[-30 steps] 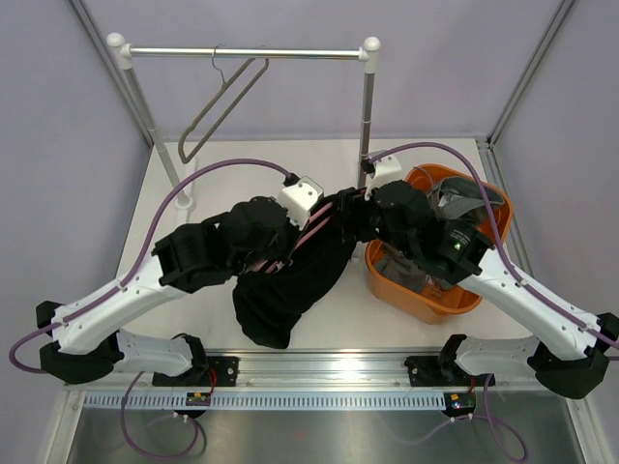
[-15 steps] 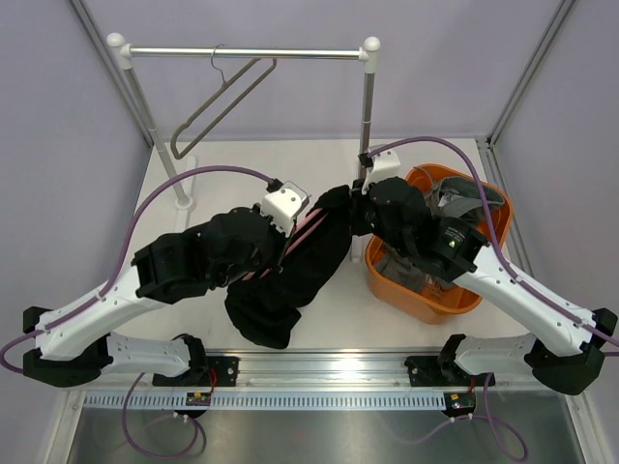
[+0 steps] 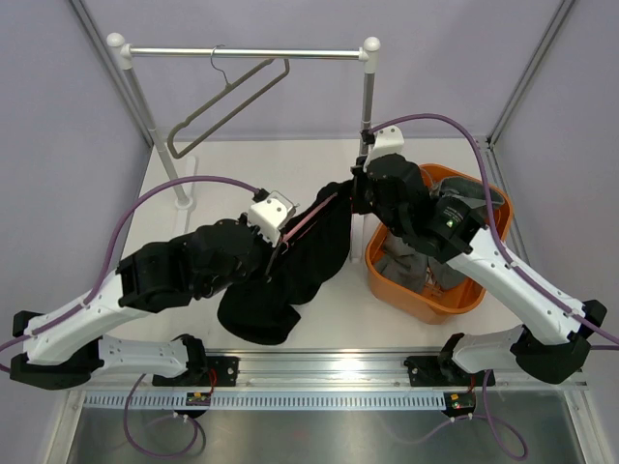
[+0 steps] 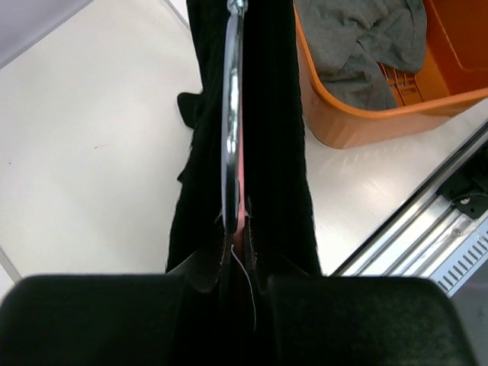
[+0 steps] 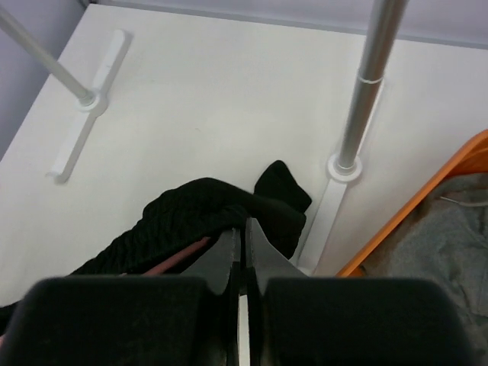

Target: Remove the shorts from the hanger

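Observation:
The black shorts (image 3: 311, 261) hang in the air between my two grippers, draped over a pink hanger (image 3: 306, 219) with a chrome part (image 4: 231, 114). My left gripper (image 3: 278, 251) is shut on the hanger's pink bar at the lower left end, with black cloth on both sides of its jaws (image 4: 242, 255). My right gripper (image 3: 354, 198) is shut on the bunched upper edge of the shorts (image 5: 198, 213), close beside the pink bar (image 5: 179, 255). The lower part of the shorts hangs above the table.
An orange basket (image 3: 418, 302) with grey clothes stands right of the shorts. A clothes rail (image 3: 251, 53) crosses the back, with an empty grey hanger (image 3: 227, 106) on it. The rail's right post (image 3: 368, 106) stands just behind my right gripper.
My right gripper has shut on the shorts and risen toward the back. My left arm has drawn back to the left with the hanger. The grey hanger on the rail has swung.

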Available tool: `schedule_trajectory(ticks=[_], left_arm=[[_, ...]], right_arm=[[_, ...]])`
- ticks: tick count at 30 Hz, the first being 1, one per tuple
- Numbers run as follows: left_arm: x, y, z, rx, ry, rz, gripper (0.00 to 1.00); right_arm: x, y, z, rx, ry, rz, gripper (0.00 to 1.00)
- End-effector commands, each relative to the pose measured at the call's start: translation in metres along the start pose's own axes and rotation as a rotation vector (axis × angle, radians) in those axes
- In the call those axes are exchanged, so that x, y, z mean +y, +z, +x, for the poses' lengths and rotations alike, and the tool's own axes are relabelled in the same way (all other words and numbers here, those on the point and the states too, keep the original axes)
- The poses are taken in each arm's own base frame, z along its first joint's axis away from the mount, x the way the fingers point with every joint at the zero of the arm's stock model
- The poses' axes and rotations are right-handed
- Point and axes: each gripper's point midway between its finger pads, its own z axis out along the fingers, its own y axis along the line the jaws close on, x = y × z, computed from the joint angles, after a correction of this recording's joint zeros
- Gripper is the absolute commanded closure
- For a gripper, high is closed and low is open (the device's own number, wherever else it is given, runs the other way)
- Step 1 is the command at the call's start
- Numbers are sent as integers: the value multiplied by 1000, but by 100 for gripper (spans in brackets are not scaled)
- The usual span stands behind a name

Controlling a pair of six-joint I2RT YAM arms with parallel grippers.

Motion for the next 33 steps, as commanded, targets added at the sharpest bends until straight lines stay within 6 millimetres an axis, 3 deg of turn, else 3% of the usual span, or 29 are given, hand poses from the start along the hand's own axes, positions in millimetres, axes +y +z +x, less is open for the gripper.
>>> schedule_trajectory(ticks=[1, 8, 17, 29, 33], left_arm=[[-8, -21, 8, 0, -2, 87, 100], [-14, -38, 0, -53, -15, 167, 100], [-17, -51, -18, -132, -33, 219, 100], [4, -71, -51, -319, -115, 162, 100], [18, -70, -65, -384, -166, 82, 100]], right_arm=[[-47, 8, -35, -98, 37, 181, 100], [-67, 24, -24, -59, 53, 213, 100], [-59, 39, -2, -13, 56, 167, 100], [-51, 39, 17, 13, 74, 105, 100], [-34, 33, 22, 20, 105, 36, 100]])
